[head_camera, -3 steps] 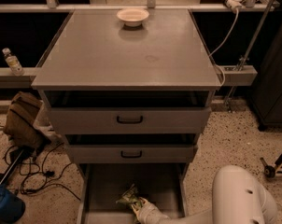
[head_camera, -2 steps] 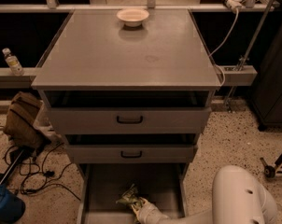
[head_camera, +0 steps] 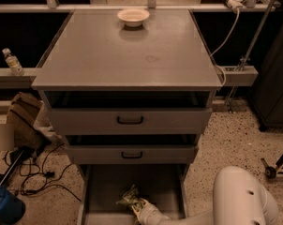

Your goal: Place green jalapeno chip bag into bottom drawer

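Grey cabinet (head_camera: 127,55), speckled floor (head_camera: 226,139). Bag (head_camera: 129,197): in cabinet's bottom drawer (head_camera: 165,186), near its front. Gripper (head_camera: 142,209): low before cabinet, at bag's near edge; whether it grips cannot be told. Handling, judged: light, soft, slippery foil; pinch a crimped edge.

We find no visible change: white robot gripper (head_camera: 138,207) unmoved, bottom centre of frame, by crinkled green foil chip bag (head_camera: 129,196).

Mottled green bag (head_camera: 129,196), pale jaws — in grey drawer (head_camera: 166,186)
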